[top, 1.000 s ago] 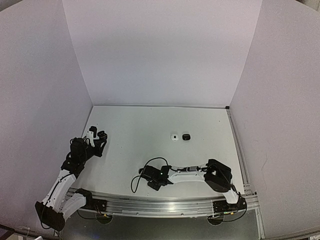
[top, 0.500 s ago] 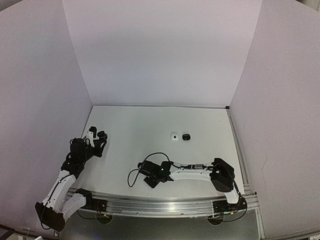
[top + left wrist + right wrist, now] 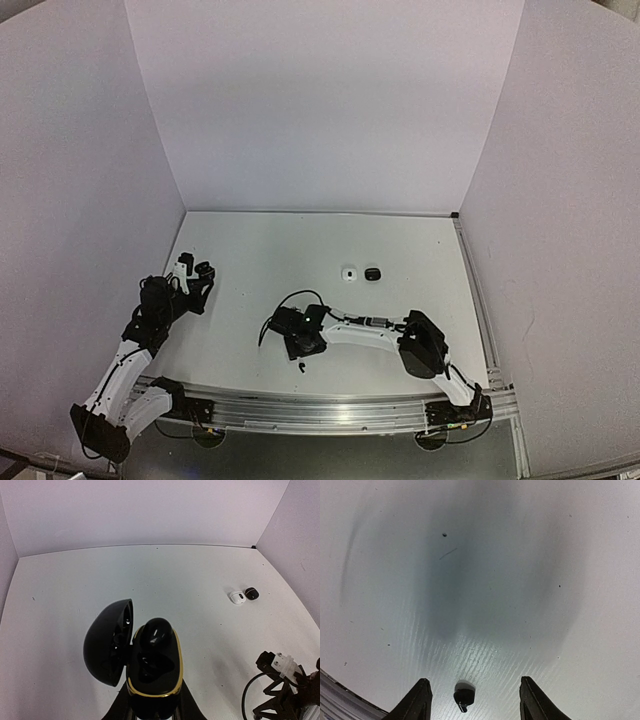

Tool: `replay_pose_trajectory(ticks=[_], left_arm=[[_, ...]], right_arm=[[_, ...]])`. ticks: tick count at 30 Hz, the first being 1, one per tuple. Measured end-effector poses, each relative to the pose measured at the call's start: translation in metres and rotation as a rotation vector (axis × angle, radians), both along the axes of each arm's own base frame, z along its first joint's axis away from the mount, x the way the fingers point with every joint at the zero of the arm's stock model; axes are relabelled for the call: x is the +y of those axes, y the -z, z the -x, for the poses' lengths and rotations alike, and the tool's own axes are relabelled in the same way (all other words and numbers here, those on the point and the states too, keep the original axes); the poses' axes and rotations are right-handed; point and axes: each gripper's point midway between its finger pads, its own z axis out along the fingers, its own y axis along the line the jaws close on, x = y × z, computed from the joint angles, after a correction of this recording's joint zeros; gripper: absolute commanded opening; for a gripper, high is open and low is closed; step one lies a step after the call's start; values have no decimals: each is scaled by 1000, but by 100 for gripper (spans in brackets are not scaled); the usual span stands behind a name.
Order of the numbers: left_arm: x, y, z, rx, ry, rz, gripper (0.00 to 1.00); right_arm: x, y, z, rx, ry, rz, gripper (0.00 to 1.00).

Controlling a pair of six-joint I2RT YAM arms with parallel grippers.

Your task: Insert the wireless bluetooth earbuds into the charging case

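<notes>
While the left claw (image 3: 152, 709) grips the open charging case (image 3: 152, 667) with its lid (image 3: 104, 645) swung aside, likely presenting the wells, the right claw (image 3: 474, 689) hangs released over a black earbud (image 3: 463, 698) lying between its fingers (image 3: 419, 700), apparently ready to pinch it.

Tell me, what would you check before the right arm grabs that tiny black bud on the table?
1. Right gripper open: ok.
2. Black earbud lying on the table between its fingers: ok.
3. Fingers low enough to pinch it: cannot tell.
4. Left gripper shut on the charging case: ok.
5. Case lid swung open: ok.
6. Room left in the case for it: cannot tell.
</notes>
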Motion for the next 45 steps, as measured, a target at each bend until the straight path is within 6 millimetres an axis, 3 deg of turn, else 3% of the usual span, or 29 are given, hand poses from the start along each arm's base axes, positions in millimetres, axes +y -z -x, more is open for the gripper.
replay_pose_trajectory(ticks=[7,14,33,37,45], left_arm=[[0,0,0,1,0,0,0],[0,5,0,7,0,-1,0],[0,5,0,5,0,-1,0],[0,5,0,5,0,-1,0],[0,5,0,7,1,-1,0]], right_arm=[[-17,18,14,58,17,109,38],[-15,23,22,115,16,110,42],[-3,30,44,177,-70,94,39],[-6,36,55,181,-87,115,35],[-10,37,57,176,-89,127,26]])
